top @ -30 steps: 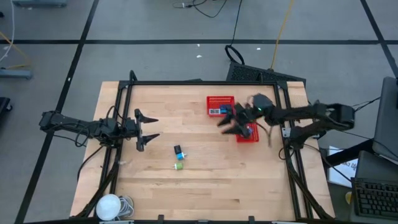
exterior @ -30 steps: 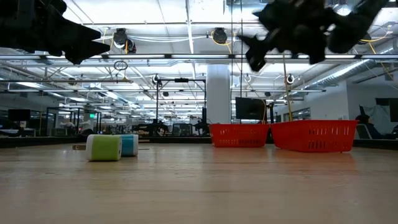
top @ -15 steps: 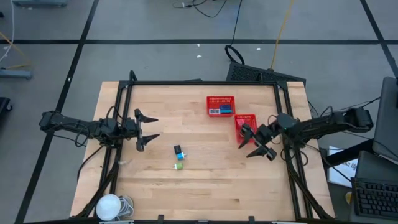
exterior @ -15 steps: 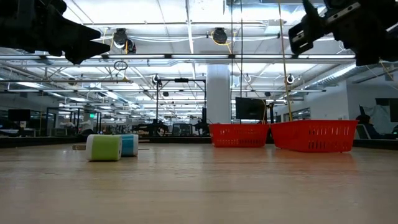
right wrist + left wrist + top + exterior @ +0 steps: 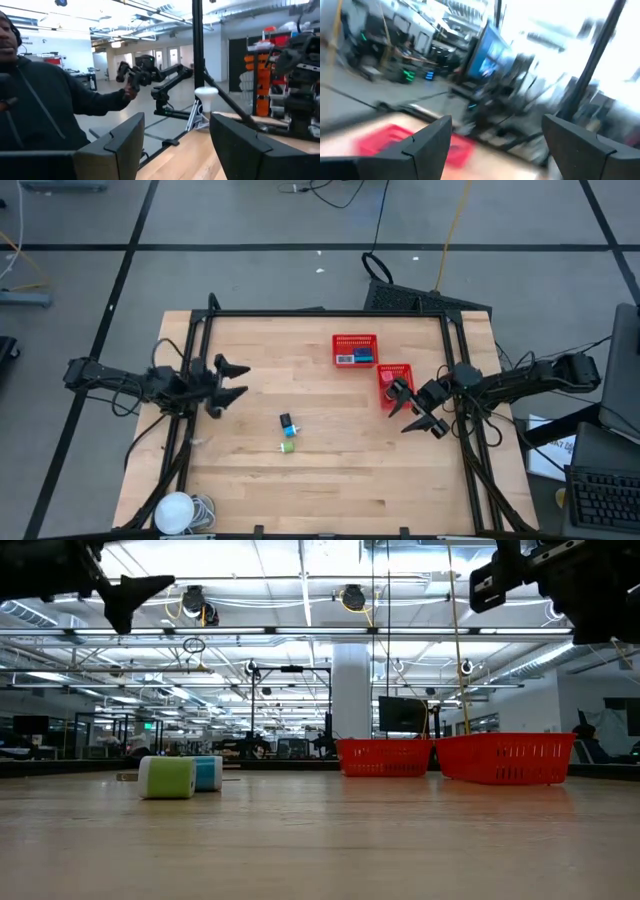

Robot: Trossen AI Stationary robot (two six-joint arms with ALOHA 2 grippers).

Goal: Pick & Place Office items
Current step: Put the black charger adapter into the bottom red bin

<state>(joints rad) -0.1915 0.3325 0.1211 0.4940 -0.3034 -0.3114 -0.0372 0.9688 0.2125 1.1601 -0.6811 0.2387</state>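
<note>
Office items lying mid-tabletop, two red baskets sitting toward two o'clock.
A blue-black piece point(image 5: 287, 423) and green piece point(image 5: 288, 447) are resting on the tabletop point(image 5: 320, 470); one red basket point(image 5: 355, 349) is holding blue-and-white pieces, the other point(image 5: 396, 385) something pink. The left pincer point(image 5: 229, 380) at nine o'clock and the right pincer point(image 5: 418, 408) at three o'clock are hovering apart, empty.

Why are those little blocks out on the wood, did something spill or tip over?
Nothing stands out. The blue block and green block sit alone mid-table, and both red baskets stand upright.
</note>
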